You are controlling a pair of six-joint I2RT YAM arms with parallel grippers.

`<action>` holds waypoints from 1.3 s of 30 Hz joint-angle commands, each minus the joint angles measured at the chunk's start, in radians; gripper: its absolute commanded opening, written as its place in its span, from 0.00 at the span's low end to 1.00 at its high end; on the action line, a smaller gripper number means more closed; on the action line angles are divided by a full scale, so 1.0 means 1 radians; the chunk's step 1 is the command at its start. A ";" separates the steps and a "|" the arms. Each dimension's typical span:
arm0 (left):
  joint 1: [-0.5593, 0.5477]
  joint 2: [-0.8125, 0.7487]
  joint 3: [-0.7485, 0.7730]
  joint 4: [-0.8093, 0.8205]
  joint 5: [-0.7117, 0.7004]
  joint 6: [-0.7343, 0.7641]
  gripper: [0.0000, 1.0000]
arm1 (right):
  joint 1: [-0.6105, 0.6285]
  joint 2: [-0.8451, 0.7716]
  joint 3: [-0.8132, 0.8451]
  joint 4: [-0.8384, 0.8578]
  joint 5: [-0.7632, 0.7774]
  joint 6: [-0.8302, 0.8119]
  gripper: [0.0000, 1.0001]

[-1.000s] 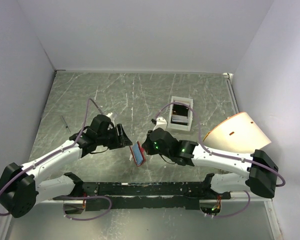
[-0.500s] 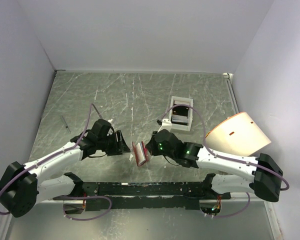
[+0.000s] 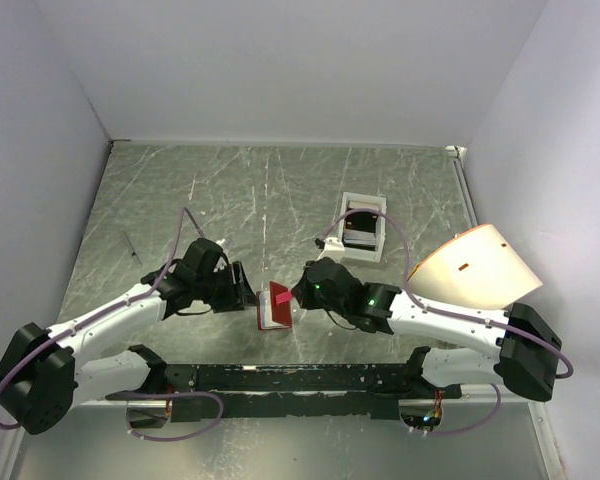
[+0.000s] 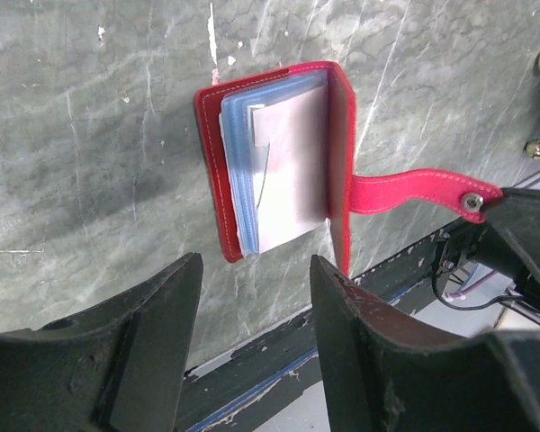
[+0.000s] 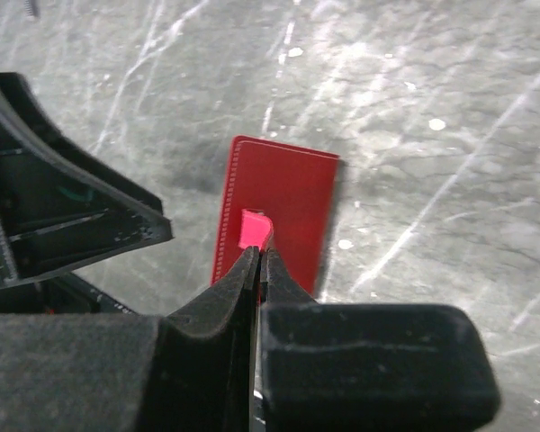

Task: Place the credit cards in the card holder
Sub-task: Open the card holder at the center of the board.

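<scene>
The card holder (image 3: pixel 274 316) is a small red wallet, held by its snap tab (image 5: pixel 256 229) in my right gripper (image 5: pixel 258 256), which is shut on the tab. In the left wrist view the card holder (image 4: pixel 279 171) faces me open, showing pale blue-grey pockets and a pale card (image 4: pixel 292 175); its tab (image 4: pixel 414 191) runs right to the right gripper's fingers (image 4: pixel 508 220). My left gripper (image 4: pixel 255 270) stands open just short of the holder, nothing between its fingers. Dark credit cards (image 3: pixel 358 235) lie in the white box (image 3: pixel 380 232). I cannot tell whether the holder rests on the table.
A pale orange dome-shaped object (image 3: pixel 475 268) sits at the right beside the right arm. A thin pen-like stick (image 3: pixel 130 247) lies at the left. The black base rail (image 3: pixel 280 378) runs along the near edge, close below the holder.
The right gripper has swung the card holder from edge-on to facing up and open, a little to the left. The left gripper has shifted slightly toward it and stayed open.
</scene>
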 commanded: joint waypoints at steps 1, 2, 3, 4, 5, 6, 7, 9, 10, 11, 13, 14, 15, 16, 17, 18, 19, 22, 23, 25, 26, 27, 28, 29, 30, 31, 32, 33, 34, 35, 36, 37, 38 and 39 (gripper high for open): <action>0.005 0.029 -0.023 0.061 0.047 0.012 0.62 | -0.023 -0.004 0.009 -0.109 0.118 0.012 0.00; 0.006 0.036 -0.027 0.072 0.056 0.011 0.61 | -0.031 -0.013 -0.003 -0.118 0.125 0.009 0.00; 0.005 0.046 -0.029 0.078 0.059 0.012 0.60 | -0.038 -0.025 -0.014 -0.125 0.130 0.005 0.00; 0.006 0.057 -0.028 0.081 0.062 0.015 0.60 | -0.043 -0.034 -0.026 -0.134 0.137 0.004 0.00; 0.006 0.067 -0.026 0.086 0.061 0.017 0.59 | -0.051 -0.046 -0.038 -0.144 0.140 0.005 0.00; 0.005 0.077 -0.025 0.093 0.064 0.018 0.57 | -0.059 -0.053 -0.049 -0.149 0.138 0.004 0.00; 0.006 0.086 -0.025 0.103 0.066 0.018 0.54 | -0.067 -0.061 -0.065 -0.149 0.133 0.003 0.00; 0.006 0.107 -0.027 0.129 0.075 0.020 0.51 | -0.078 -0.073 -0.083 -0.143 0.120 -0.001 0.00; 0.006 0.116 -0.027 0.141 0.082 0.019 0.51 | -0.085 -0.074 -0.088 -0.142 0.118 -0.003 0.00; 0.007 0.128 -0.028 0.148 0.086 0.020 0.50 | -0.090 -0.073 -0.090 -0.150 0.120 -0.001 0.00; 0.006 0.147 -0.025 0.152 0.081 0.028 0.50 | -0.098 -0.065 -0.087 -0.186 0.136 0.008 0.00; 0.006 0.155 -0.026 0.154 0.079 0.028 0.50 | -0.101 -0.061 -0.088 -0.196 0.141 0.014 0.00; 0.005 0.162 -0.027 0.160 0.078 0.028 0.49 | -0.104 -0.058 -0.093 -0.197 0.140 0.015 0.00; 0.005 0.169 -0.028 0.167 0.079 0.029 0.49 | -0.106 -0.057 -0.097 -0.195 0.137 0.016 0.00; 0.005 0.176 -0.030 0.177 0.081 0.030 0.49 | -0.109 -0.054 -0.102 -0.191 0.131 0.017 0.00; 0.006 0.182 -0.032 0.184 0.083 0.028 0.49 | -0.109 -0.052 -0.108 -0.187 0.125 0.020 0.00; 0.005 0.189 -0.032 0.192 0.084 0.027 0.49 | -0.111 -0.049 -0.111 -0.187 0.123 0.025 0.00; 0.005 0.204 -0.035 0.208 0.089 0.025 0.48 | -0.117 -0.037 -0.120 -0.194 0.125 0.039 0.00; 0.005 0.207 -0.037 0.218 0.093 0.024 0.49 | -0.117 -0.034 -0.123 -0.195 0.128 0.042 0.00; 0.005 0.216 -0.042 0.234 0.097 0.021 0.48 | -0.118 -0.033 -0.131 -0.203 0.140 0.050 0.00; 0.005 0.222 -0.045 0.240 0.097 0.020 0.48 | -0.121 -0.032 -0.134 -0.208 0.146 0.055 0.00; 0.005 0.228 -0.045 0.242 0.097 0.022 0.48 | -0.125 -0.031 -0.137 -0.212 0.149 0.058 0.00; 0.006 0.234 -0.046 0.242 0.096 0.023 0.48 | -0.131 -0.031 -0.142 -0.214 0.148 0.060 0.00; 0.006 0.237 -0.047 0.245 0.097 0.023 0.48 | -0.134 -0.033 -0.144 -0.211 0.145 0.060 0.00; 0.006 0.241 -0.048 0.248 0.097 0.023 0.48 | -0.136 -0.036 -0.148 -0.207 0.142 0.059 0.00; 0.006 0.244 -0.047 0.252 0.099 0.023 0.48 | -0.137 -0.038 -0.152 -0.203 0.139 0.059 0.00; 0.006 0.247 -0.049 0.258 0.099 0.022 0.48 | -0.137 -0.040 -0.155 -0.198 0.136 0.060 0.00; 0.006 0.250 -0.049 0.263 0.101 0.020 0.48 | -0.139 -0.040 -0.158 -0.195 0.133 0.060 0.00; 0.005 0.255 -0.051 0.271 0.104 0.018 0.48 | -0.139 -0.039 -0.162 -0.191 0.131 0.061 0.00; 0.005 0.261 -0.049 0.278 0.108 0.018 0.48 | -0.140 -0.039 -0.164 -0.188 0.128 0.062 0.00; 0.005 0.268 -0.050 0.287 0.112 0.016 0.48 | -0.141 -0.038 -0.166 -0.186 0.125 0.063 0.00; 0.005 0.277 -0.049 0.294 0.115 0.014 0.48 | -0.142 -0.037 -0.166 -0.185 0.123 0.064 0.00; 0.005 0.286 -0.048 0.299 0.120 0.014 0.47 | -0.142 -0.035 -0.168 -0.183 0.121 0.065 0.00; 0.005 0.293 -0.048 0.305 0.120 0.013 0.47 | -0.141 -0.034 -0.170 -0.178 0.117 0.065 0.00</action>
